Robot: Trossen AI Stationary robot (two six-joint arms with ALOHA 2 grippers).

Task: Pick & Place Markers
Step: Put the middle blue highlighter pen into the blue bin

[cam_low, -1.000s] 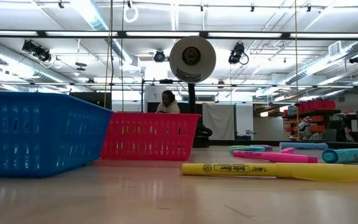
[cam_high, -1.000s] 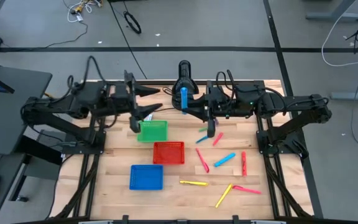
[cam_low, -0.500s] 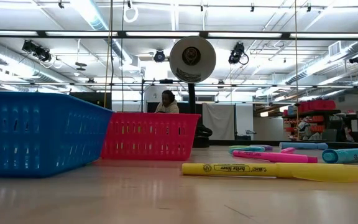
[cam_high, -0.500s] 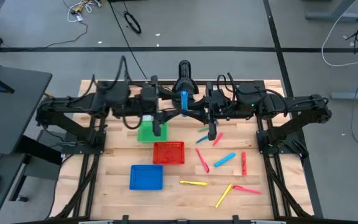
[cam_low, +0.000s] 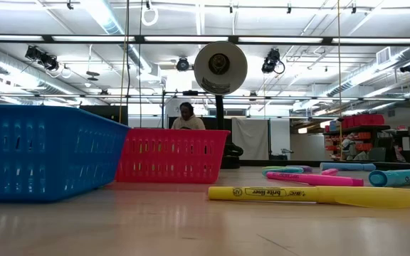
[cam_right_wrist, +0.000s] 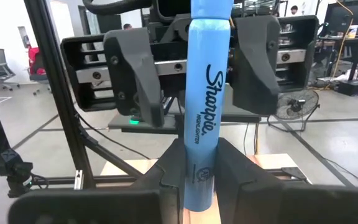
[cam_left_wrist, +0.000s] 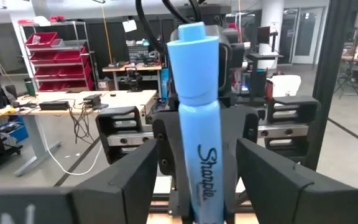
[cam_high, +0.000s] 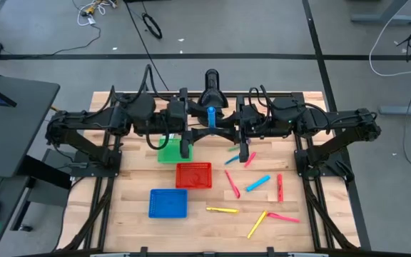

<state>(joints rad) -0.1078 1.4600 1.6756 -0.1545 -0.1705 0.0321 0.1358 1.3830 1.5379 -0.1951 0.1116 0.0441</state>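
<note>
A blue marker stands upright high above the table's far middle, cap end up; the high view shows it as a blue marker. My right gripper is shut on it, reaching level from the table's right. My left gripper reaches level from the left and is open, one finger on either side of the marker without plainly touching it. Other markers lie on the table's right half: pink, blue and yellow. The yellow one also shows in the low view. My right gripper pinches the marker's lower end between its two fingers. The fingers come level from the table's right and lie across the marker. The marker stands upright above them, lifted clear of the table.
A green basket, a red basket and a blue basket stand left of centre. A black camera stand rises at the far edge, just behind the two grippers. A person sits in the room beyond.
My left gripper has moved toward the table's right, from over the green basket's far side up to the blue marker, and now has its fingers on either side of it. My right gripper and the marker have kept still.
</note>
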